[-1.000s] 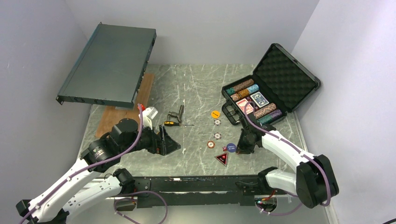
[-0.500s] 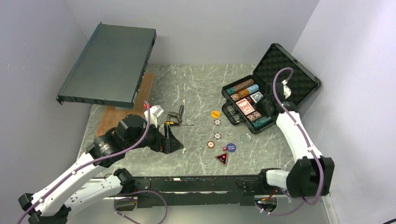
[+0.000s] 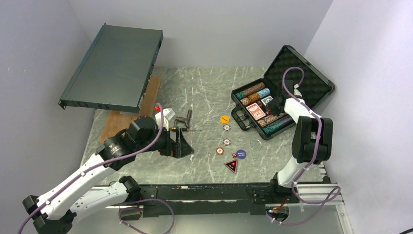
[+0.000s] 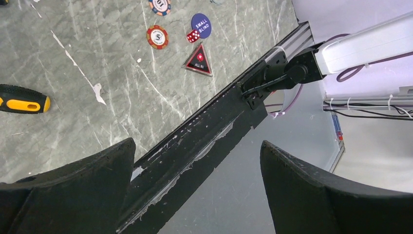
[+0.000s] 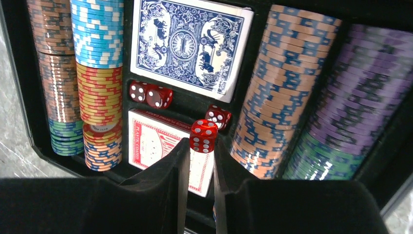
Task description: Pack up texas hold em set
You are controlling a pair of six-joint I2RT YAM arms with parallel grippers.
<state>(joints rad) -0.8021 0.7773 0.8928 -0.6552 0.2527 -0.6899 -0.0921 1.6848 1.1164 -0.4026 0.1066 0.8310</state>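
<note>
Right wrist view: the right gripper masks the lower right part of the red deck and the underside of the die between its fingers. The blue deck and chip rows run off the top edge.

Left wrist view: the screwdriver is cut by the left edge and one chip by the top edge.

Top view: the right gripper's jaws cannot be made out. The wooden board lies largely under the rack unit. Chip lettering is too small to read.

White arm links; black joints; purple cables; black wedge-shaped fingers
</note>
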